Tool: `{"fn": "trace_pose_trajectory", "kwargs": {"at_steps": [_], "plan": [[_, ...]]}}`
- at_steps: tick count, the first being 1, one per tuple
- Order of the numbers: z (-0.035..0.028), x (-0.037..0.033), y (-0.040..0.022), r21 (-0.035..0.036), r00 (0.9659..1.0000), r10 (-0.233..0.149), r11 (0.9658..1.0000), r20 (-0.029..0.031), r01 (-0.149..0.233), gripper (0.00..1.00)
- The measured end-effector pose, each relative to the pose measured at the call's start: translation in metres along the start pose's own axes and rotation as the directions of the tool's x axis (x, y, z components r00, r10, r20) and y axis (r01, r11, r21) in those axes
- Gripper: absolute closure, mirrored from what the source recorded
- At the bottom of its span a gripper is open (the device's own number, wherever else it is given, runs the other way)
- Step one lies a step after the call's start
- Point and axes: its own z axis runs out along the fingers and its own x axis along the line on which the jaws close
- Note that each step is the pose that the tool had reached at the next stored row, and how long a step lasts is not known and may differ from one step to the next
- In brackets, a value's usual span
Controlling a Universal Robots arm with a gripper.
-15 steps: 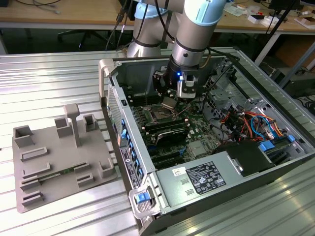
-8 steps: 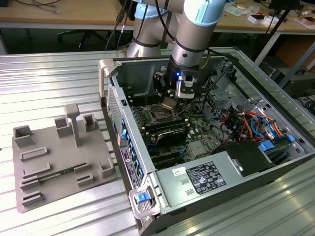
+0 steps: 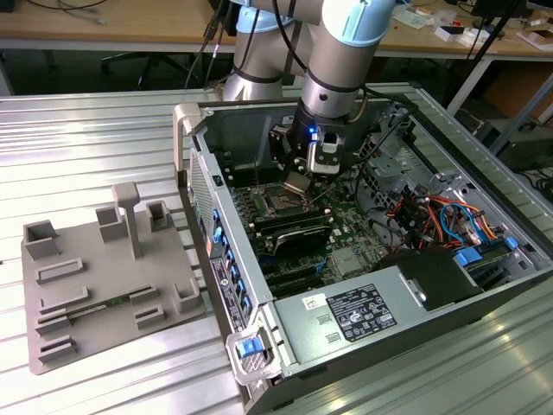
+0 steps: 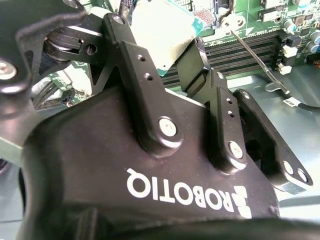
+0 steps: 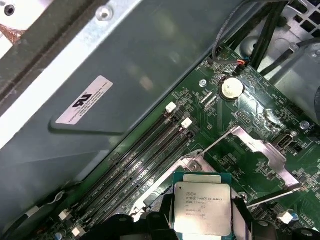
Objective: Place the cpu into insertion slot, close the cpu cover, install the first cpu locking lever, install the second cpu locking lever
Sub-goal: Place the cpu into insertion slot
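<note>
Inside the open case (image 3: 213,216), the claw (image 3: 298,176) is clamped on the cpu (image 3: 295,183) by two opposite edges, holding it in the air. The socket (image 3: 281,206) lies just below, slightly towards the exterior view's left. The cover (image 5: 243,134) is swung open.

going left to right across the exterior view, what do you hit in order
grey fixture plate → computer case side wall → end effector holding the cpu → orange and blue cables
</note>
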Motion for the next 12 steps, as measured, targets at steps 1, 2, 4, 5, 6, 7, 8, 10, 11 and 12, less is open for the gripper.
{"fn": "trace_pose_trajectory", "kwargs": {"at_steps": [1, 2, 4, 5, 6, 7, 8, 10, 11, 12], "plan": [[0.0001, 0.0000, 0.0000, 0.0003, 1.0000, 0.005, 1.0000, 0.0006, -0.005, 0.45], [0.0003, 0.0000, 0.0000, 0.0006, 0.9999, 0.011, 0.9999, 0.0012, -0.011, 0.45], [0.0005, 0.0000, 0.0000, 0.0014, 0.9997, 0.023, 0.9997, 0.0027, -0.023, 0.45], [0.0006, 0.0000, 0.0000, 0.0015, 0.9996, 0.027, 0.9996, 0.0030, -0.027, 0.45], [0.0007, 0.0000, -0.0001, 0.0018, 0.9995, 0.031, 0.9995, 0.0035, -0.031, 0.45], [0.0008, 0.0000, 0.0000, 0.0021, 0.9994, 0.034, 0.9994, 0.0040, -0.034, 0.45], [0.0008, 0.0000, 0.0000, 0.0024, 0.9993, 0.037, 0.9993, 0.0045, -0.037, 0.45], [0.0010, 0.0000, 0.0000, 0.0034, 0.9989, 0.046, 0.9989, 0.0061, -0.046, 0.45], [0.0011, 0.0000, 0.0000, 0.0043, 0.9986, 0.053, 0.9986, 0.0075, -0.053, 0.45], [0.0011, 0.0000, -0.0001, 0.0056, 0.9981, 0.061, 0.9981, 0.0091, -0.061, 0.45]]}}
